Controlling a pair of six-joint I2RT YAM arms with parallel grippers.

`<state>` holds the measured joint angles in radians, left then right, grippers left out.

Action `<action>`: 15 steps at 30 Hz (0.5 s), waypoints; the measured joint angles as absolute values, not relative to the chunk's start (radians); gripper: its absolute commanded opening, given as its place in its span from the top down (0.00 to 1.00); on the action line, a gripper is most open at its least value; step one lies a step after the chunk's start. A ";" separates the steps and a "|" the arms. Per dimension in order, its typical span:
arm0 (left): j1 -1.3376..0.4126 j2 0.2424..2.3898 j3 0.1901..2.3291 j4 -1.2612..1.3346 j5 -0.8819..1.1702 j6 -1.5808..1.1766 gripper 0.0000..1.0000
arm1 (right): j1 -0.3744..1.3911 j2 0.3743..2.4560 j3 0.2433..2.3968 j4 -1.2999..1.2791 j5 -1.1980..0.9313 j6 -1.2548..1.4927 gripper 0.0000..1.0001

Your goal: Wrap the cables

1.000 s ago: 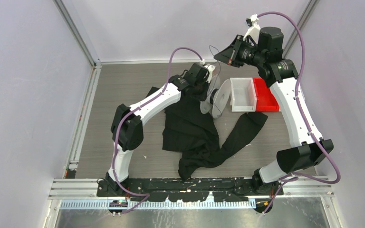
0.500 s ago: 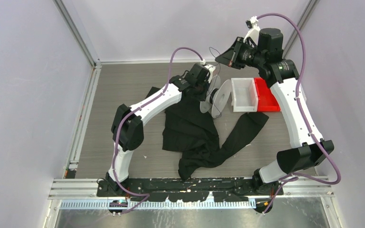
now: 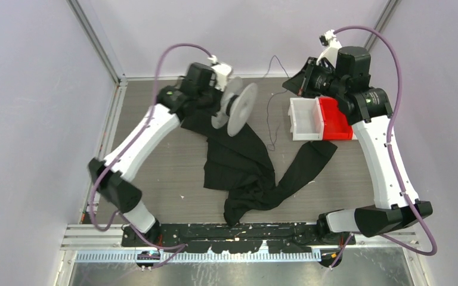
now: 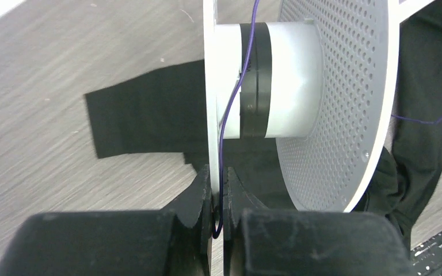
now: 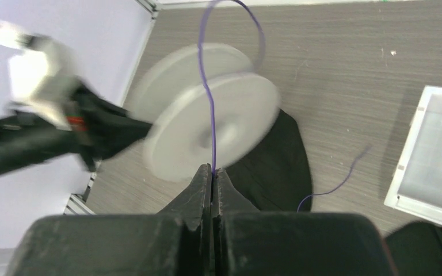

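Left gripper clamped on the spool at its flange rim, right gripper – right of the spool – pinched shut on thin purple cable, cable ran from spool hub to that gripper, loose tail right of spool, black cloth under spool

No readable text, no labels, no brands, no numbers — nothing legible.
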<state>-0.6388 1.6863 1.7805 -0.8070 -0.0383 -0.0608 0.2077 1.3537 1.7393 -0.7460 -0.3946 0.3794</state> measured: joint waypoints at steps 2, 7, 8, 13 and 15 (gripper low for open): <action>-0.596 1.605 1.774 -0.829 -0.005 -0.044 1.00 | 0.207 1.353 1.719 -0.758 -0.385 0.365 0.82; -0.508 1.435 1.775 -0.896 0.067 -0.040 1.00 | 0.207 1.393 1.713 -0.827 -0.358 0.329 0.17; -0.505 1.417 1.781 -0.908 0.078 -0.040 1.00 | 0.207 1.404 1.719 -0.843 -0.345 0.323 0.14; -0.501 1.379 1.837 -0.966 0.144 -0.060 1.00 | 0.211 1.416 1.690 -0.832 -0.343 0.323 0.09; -0.500 1.379 1.867 -0.981 0.159 -0.082 1.00 | 0.228 1.393 1.628 -0.775 -0.355 0.332 0.09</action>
